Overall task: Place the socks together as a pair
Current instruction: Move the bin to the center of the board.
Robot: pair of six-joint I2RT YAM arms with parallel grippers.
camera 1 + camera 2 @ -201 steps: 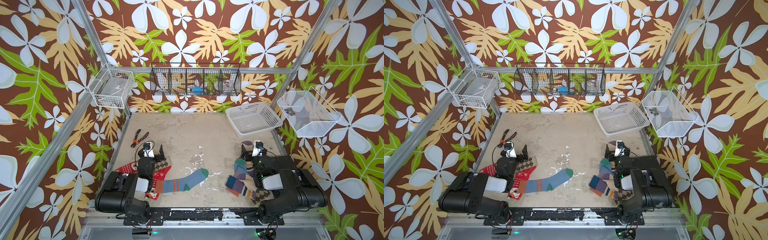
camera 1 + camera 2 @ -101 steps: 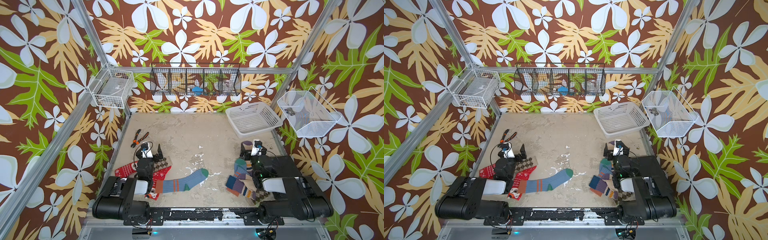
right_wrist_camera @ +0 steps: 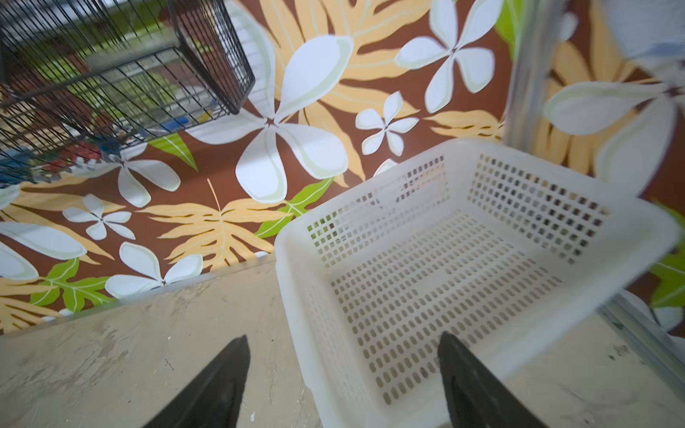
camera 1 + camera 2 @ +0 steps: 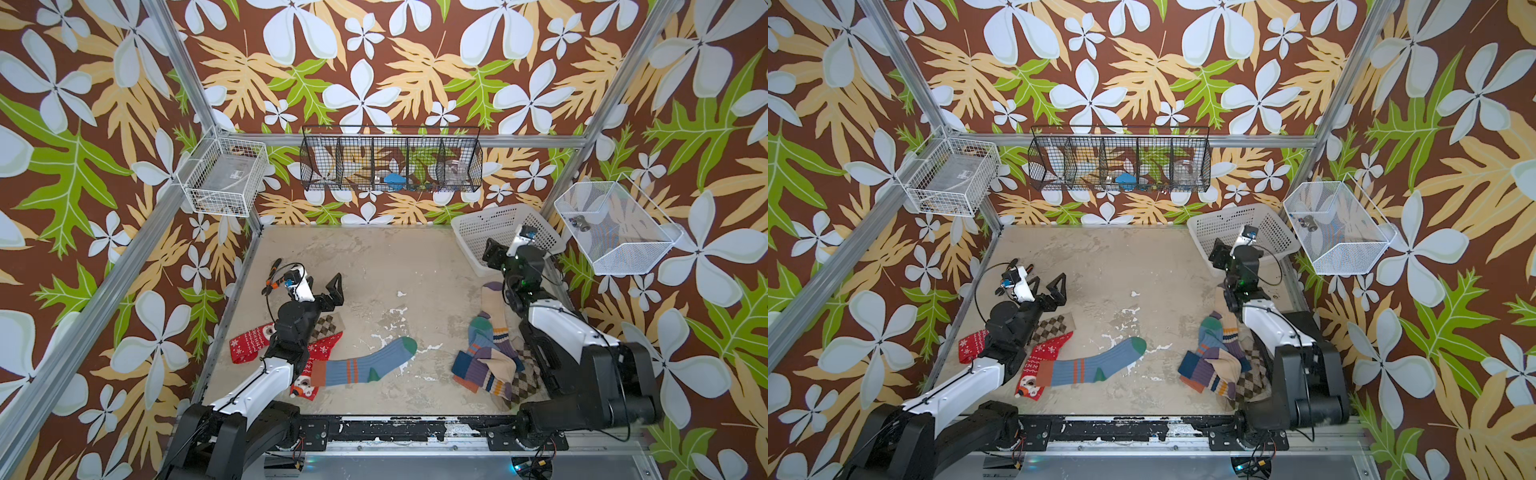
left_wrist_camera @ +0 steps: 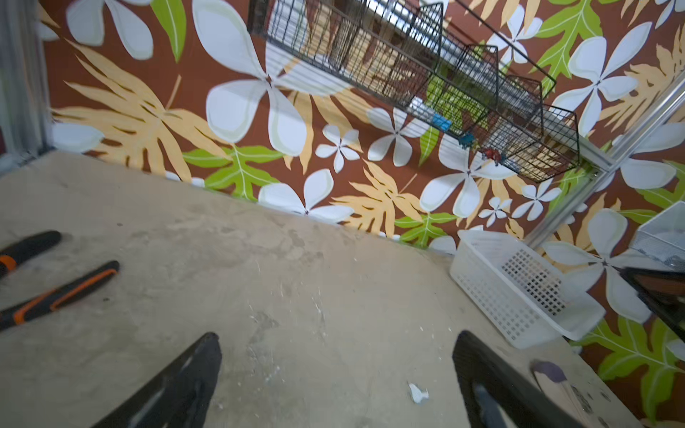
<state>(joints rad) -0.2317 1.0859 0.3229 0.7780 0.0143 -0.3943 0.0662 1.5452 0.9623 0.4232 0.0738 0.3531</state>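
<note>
- Top views, both: we see the left gripper [image 4: 334, 291] over the bare table [image 4: 374, 257], nr. the orange-handled pliers [image 4: 272, 274]. Its jaws stand wide apart w/ nothing btw. them.
- Left wrist view agrees: the two fingers [image 5: 192, 370] are spread, and only table surface shows btw. them. The pliers [image 5: 66, 289] lie at one side.
- We find the right gripper [image 4: 492, 253] at the near corner of the white plastic basket [image 4: 469, 232], in the back-right part of the table, apart from all socks.
- Right wrist view: the jaws are apart and empty. One finger [image 3: 222, 370] shows in front of the table, the other in front of the basket [image 3: 482, 148] floor.
- No sock is held; all lie on the table in two groups.
- Left group, partly under the left arm: a red snowflake sock [image 4: 249, 343], another red sock [image 4: 322, 351], and a brown argyle sock [image 4: 328, 326].
- Same group: a blue sock [image 4: 365, 365] w/ orange stripes. Its green toe points to the table centre and its cuff lies on a red one.
- Right group is a heap just beside the right arm. At the far end is a cream sock [image 4: 494, 307] w/ purple toe.
- Same heap: a second blue sock [image 4: 478, 336] w/ green toe, a second cream sock [image 4: 500, 365] and the other argyle sock [image 4: 525, 382], all overlapping.
- The two blue ones are well apart.
</note>
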